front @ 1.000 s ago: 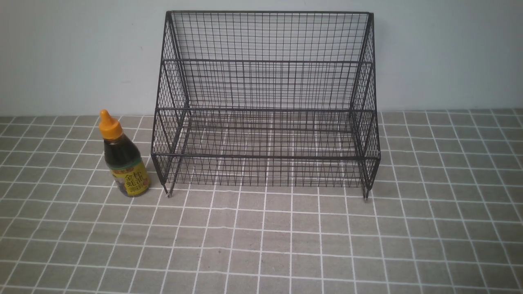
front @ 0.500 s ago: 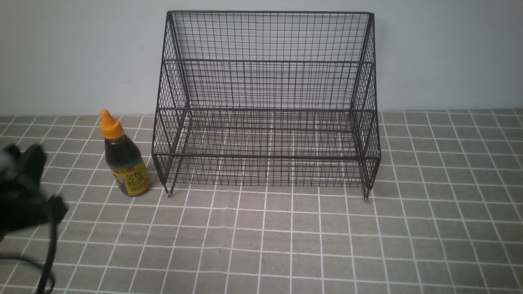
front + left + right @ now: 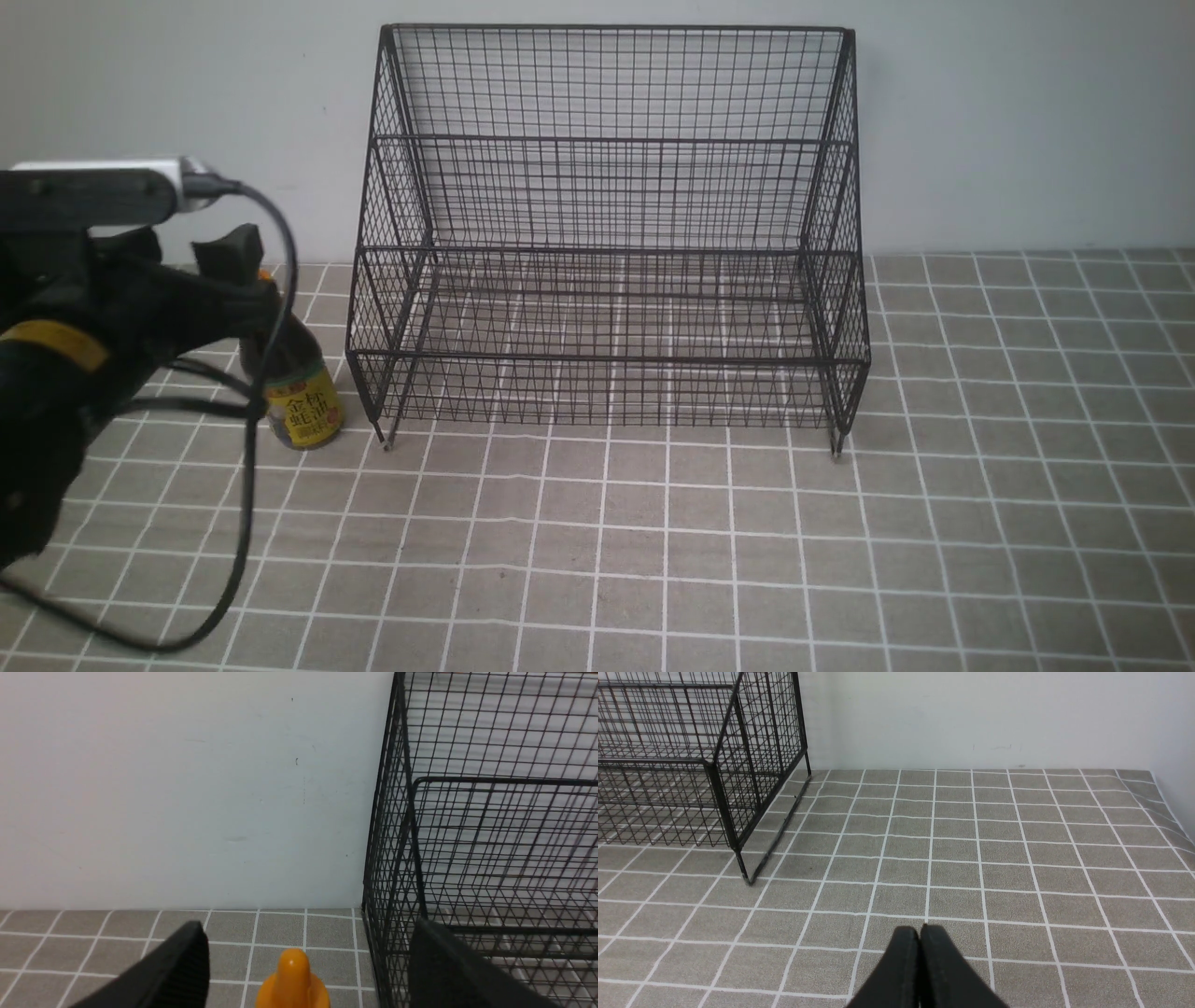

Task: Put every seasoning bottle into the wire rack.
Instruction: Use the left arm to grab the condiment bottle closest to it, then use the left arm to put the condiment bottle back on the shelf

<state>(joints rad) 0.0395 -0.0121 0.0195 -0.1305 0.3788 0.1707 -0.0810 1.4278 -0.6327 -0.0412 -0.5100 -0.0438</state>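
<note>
The seasoning bottle (image 3: 303, 411) stands on the tiled cloth just left of the wire rack (image 3: 607, 140); its yellow label shows, and my left arm covers its upper part. In the left wrist view its orange nozzle cap (image 3: 292, 977) sits between the two black fingers (image 3: 177, 970), with gaps on both sides. My left gripper (image 3: 191, 257) is open, still short of the bottle's top and not touching it (image 3: 308, 933). The rack (image 3: 490, 858) is close beside one finger. My right gripper (image 3: 920, 928) is shut and empty, low over the cloth to the right of the rack (image 3: 691, 765).
A pale wall stands right behind the rack and the bottle. The grey tiled cloth (image 3: 653, 560) covers the table. A black cable (image 3: 252, 467) hangs from my left arm in front of the bottle. The cloth's right edge (image 3: 1171, 812) lies near a side wall.
My left arm has come in from the lower left and moved forward toward the bottle, its open fingers still short of the cap. The bottle and the rack have not moved.
</note>
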